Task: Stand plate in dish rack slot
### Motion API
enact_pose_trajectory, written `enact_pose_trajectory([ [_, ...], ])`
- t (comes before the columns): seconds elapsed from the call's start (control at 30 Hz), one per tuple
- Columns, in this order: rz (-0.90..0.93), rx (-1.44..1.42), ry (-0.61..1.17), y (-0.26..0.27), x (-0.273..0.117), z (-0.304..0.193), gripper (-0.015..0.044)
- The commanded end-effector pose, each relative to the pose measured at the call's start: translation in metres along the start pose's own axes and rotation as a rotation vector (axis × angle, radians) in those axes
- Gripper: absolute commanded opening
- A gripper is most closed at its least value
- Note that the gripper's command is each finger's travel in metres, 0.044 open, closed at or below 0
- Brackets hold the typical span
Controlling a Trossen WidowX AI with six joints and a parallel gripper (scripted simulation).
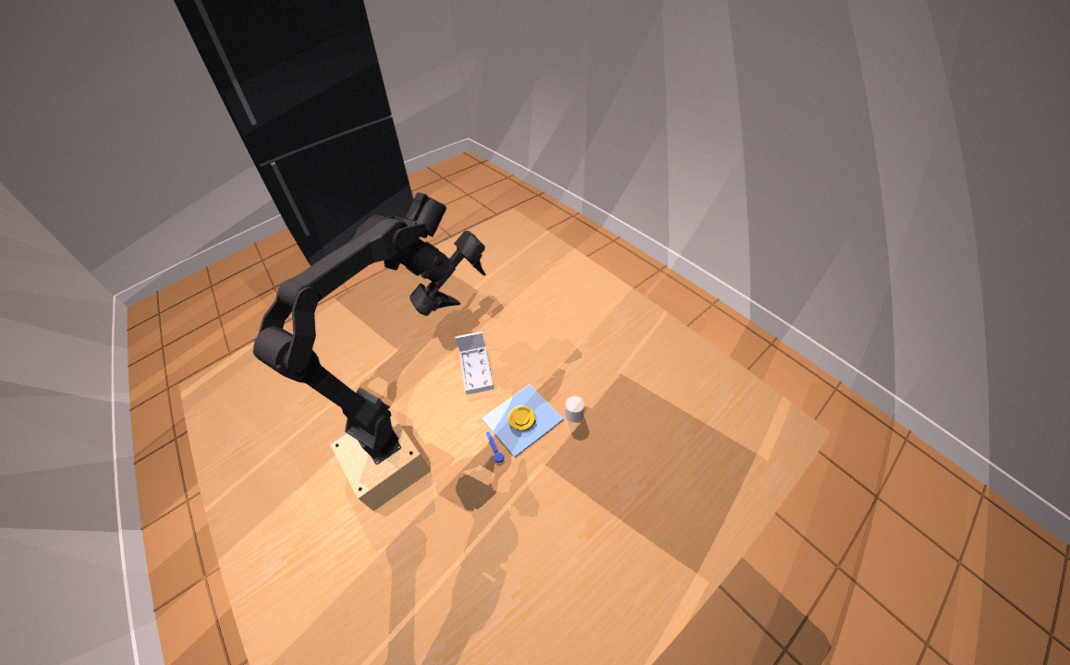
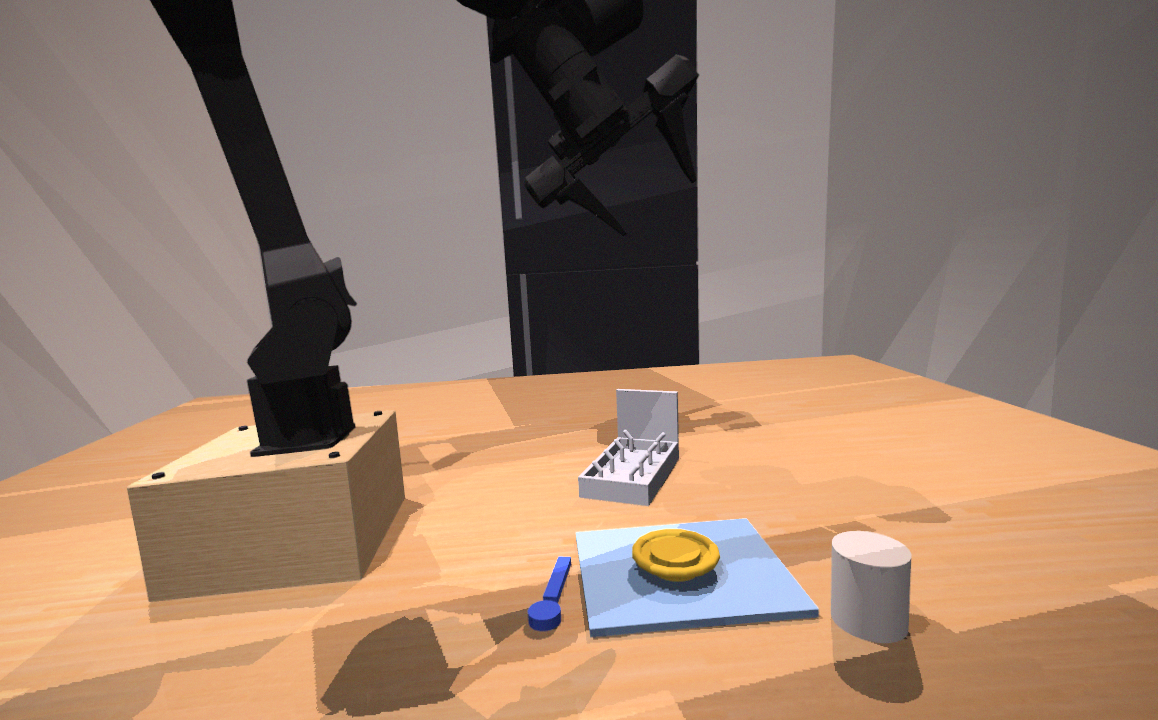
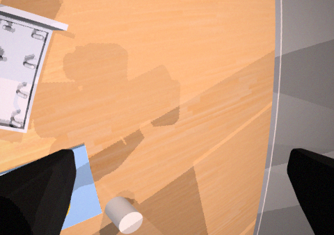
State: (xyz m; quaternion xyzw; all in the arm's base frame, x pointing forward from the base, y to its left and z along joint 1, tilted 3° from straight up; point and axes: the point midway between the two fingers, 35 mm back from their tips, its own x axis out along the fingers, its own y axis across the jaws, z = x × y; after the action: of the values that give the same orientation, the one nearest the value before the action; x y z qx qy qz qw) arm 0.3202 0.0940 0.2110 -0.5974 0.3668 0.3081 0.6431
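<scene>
1. Yellow and round, one plate (image 1: 521, 417) (image 2: 675, 554) (image 3: 69, 208) is seen lying flat on one light-blue square mat (image 1: 514, 442) (image 2: 619, 608) (image 3: 85, 193), outside the rack.
2. One pale grey dish rack (image 1: 470, 341) (image 2: 647, 416) (image 3: 36, 19) is placed near the mat, with one upright back panel and two rows of short pegs; no plate is held in its slots.
3. One blue spoon-like utensil (image 1: 492, 444) (image 2: 544, 614) is set just beside the mat, and one pale cylinder (image 1: 574, 408) (image 2: 870, 586) (image 3: 122, 214) is stood upright near the opposite side.
4. One black arm (image 1: 340, 269) (image 2: 252, 161) is mounted on one wooden block (image 1: 348, 471) (image 2: 243, 546). It is raised and bent over at the top, well above the wooden table top (image 1: 646, 371) (image 2: 1013, 465) (image 3: 209, 37).
5. One gripper (image 1: 471, 288) (image 2: 659, 207) (image 3: 186, 164) is tilted downward, high above the table. Its two fingers are spread wide apart, with nothing gripped.
6. The arm's upper part is cut off in the exterior view. In the wrist view, the rack is cropped at the left, the mat is partly covered by a finger, and only a yellow sliver of the plate is shown.
</scene>
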Motion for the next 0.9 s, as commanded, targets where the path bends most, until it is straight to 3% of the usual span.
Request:
enact_pose_trajectory([
  [0.0, 0.049, 0.115, 0.029, -0.001, 0.011, -0.015, 0.04],
  [0.87, 0.292, 0.828, 0.252, 0.018, 0.061, -0.118, 0.04],
])
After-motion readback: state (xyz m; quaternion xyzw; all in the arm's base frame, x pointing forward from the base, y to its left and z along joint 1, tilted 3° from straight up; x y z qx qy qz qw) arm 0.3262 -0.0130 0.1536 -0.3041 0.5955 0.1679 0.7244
